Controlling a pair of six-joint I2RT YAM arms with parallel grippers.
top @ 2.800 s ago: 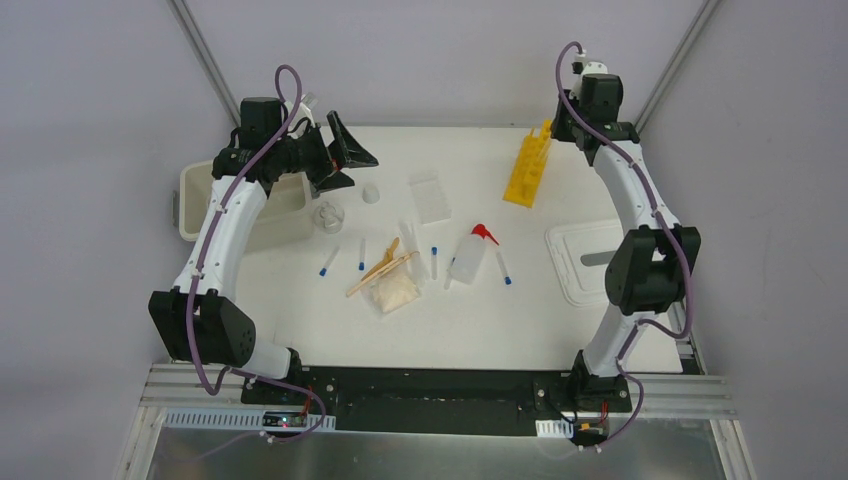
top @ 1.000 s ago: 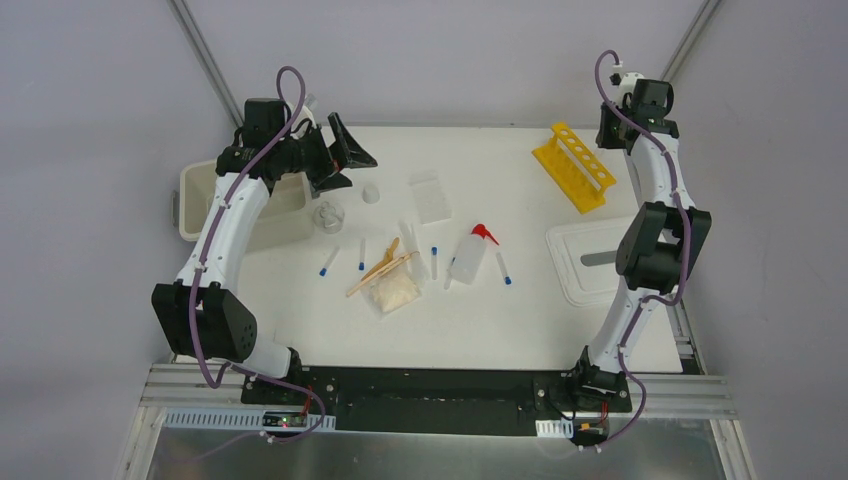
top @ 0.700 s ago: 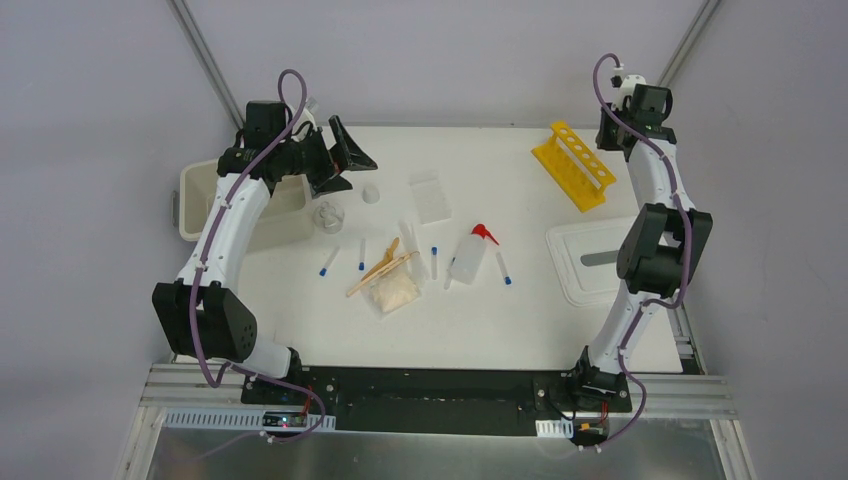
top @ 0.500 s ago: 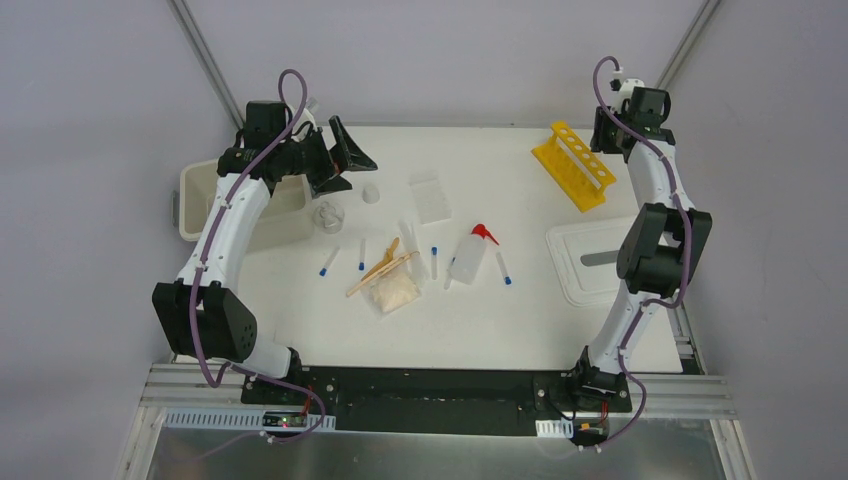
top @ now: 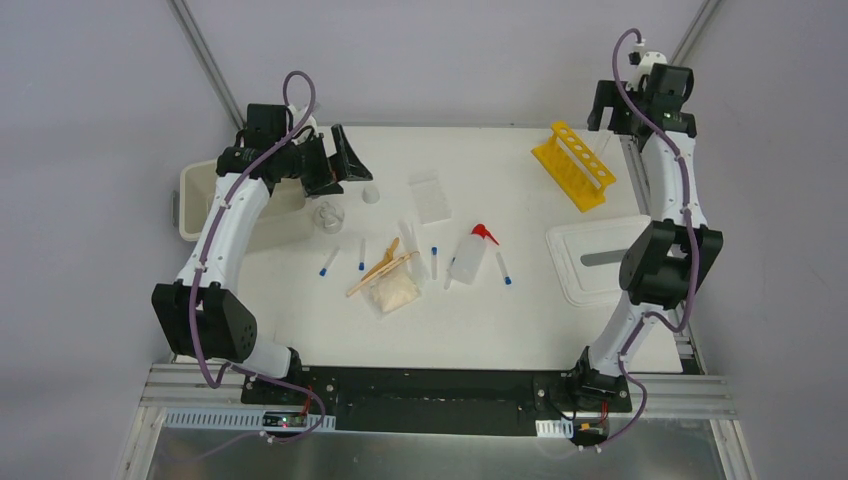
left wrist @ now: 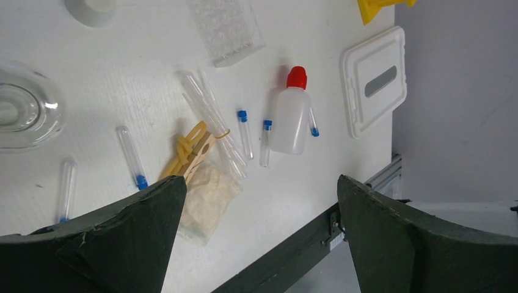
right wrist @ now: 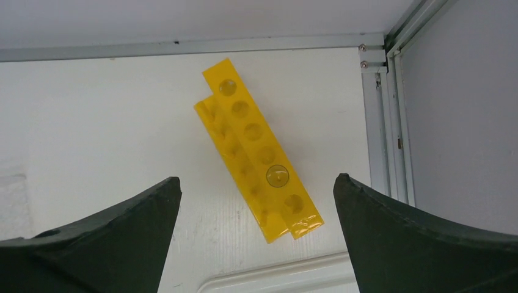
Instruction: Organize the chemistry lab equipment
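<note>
The yellow holed tube rack (top: pixel 572 165) stands free on the table at the far right. My right gripper (right wrist: pixel 256 178) hangs open above the rack (right wrist: pixel 256 155), not touching it. My left gripper (top: pixel 342 168) hovers open and holds nothing at the far left, above the clear beaker (top: pixel 328 215). Mid-table lie the squeeze bottle with red nozzle (top: pixel 468 256), wooden sticks (top: pixel 380 268) on the beige packet (top: pixel 393 293), and several blue-capped tubes (top: pixel 328 262). The left wrist view shows the bottle (left wrist: pixel 291 119), sticks (left wrist: pixel 189 152) and packet (left wrist: pixel 204 198) below the open left gripper (left wrist: pixel 261 178).
A cream bin (top: pixel 192 205) sits at the left edge under the left arm. Its white lid (top: pixel 590 265) lies at the right edge. A clear well plate (top: pixel 431 196) and a small white cap (top: pixel 371 193) lie at the back middle.
My right gripper has opened, let go of the yellow rack and pulled up and away toward the far right corner. The rack stays where it was set. The left gripper shifted slightly.
</note>
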